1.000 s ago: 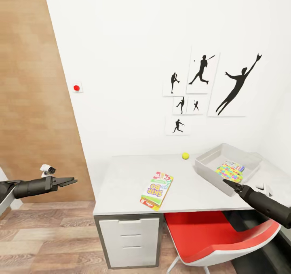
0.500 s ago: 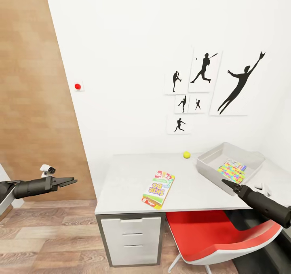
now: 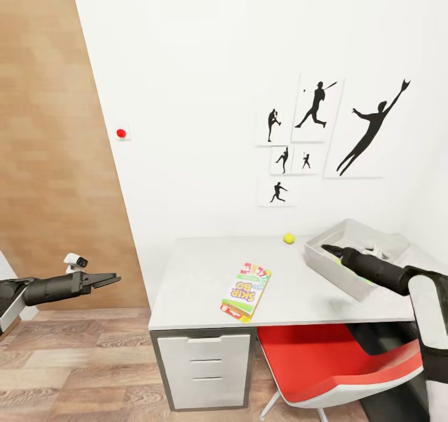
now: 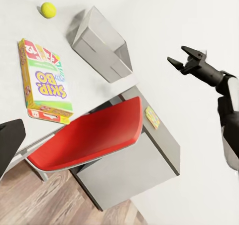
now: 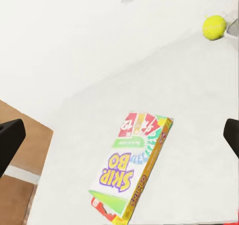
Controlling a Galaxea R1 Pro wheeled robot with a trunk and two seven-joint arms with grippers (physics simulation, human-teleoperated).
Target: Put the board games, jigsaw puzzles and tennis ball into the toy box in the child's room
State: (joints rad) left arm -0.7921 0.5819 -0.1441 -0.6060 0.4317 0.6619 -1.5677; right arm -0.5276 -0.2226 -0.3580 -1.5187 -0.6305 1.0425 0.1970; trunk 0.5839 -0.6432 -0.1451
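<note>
**A:** Status at that frame, left to right?

**B:** I had the left gripper point(image 3: 111, 279) out over the wood floor point(image 3: 81, 360), well left of the table point(image 3: 199, 272). Fingers spread wide open, nothing in them.

**A:** Table contents?

**B:** Skip-Bo board game point(image 3: 246, 291) lay flat near the front edge, above the white drawer unit point(image 3: 202, 369). Tennis ball point(image 3: 289, 238) sat by the back wall, just left of the toy box point(image 3: 330, 263). Red chair point(image 3: 336, 360) was tucked under the desk.

**A:** Right side?

**B:** I had the right gripper point(image 3: 328, 248) over the toy box, above its near-left wall. In the left wrist view that gripper point(image 4: 185, 61) showed its fingers spread, empty. The arm hid most of the box's inside, so I couldn't tell what lay in it.

**A:** Right wrist cam?

**B:** It looked at the Skip-Bo box point(image 5: 130, 168) and the ball point(image 5: 214, 26) on the tabletop.
</note>
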